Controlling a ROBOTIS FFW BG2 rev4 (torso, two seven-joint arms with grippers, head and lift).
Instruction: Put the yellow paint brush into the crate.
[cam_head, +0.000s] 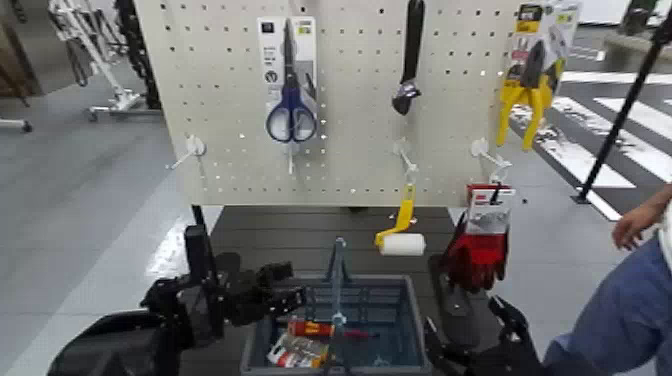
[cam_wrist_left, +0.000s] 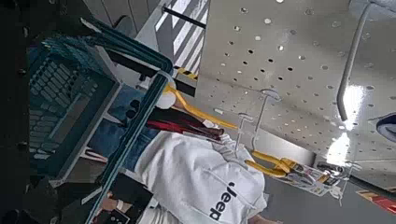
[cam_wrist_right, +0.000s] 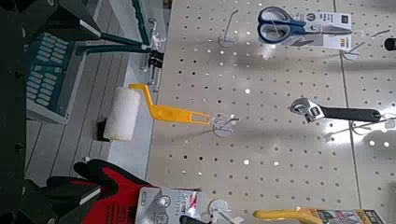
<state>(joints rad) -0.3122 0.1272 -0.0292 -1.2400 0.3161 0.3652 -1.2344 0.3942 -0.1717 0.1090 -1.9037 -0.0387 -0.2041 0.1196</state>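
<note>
Can honestly spot the yellow paint brush on the pegboard (cam_head: 340, 100); it's not in the clutter inside the crate (cam_head: 420, 330). The left gripper (cam_head: 270, 285) sits at the crate's 9 o'clock and is nearer, the right gripper (cam_head: 500, 340) at 4. Both are open and empty.

Crate (cam_head: 400, 300) cut off below; both tools open and empty.
</note>
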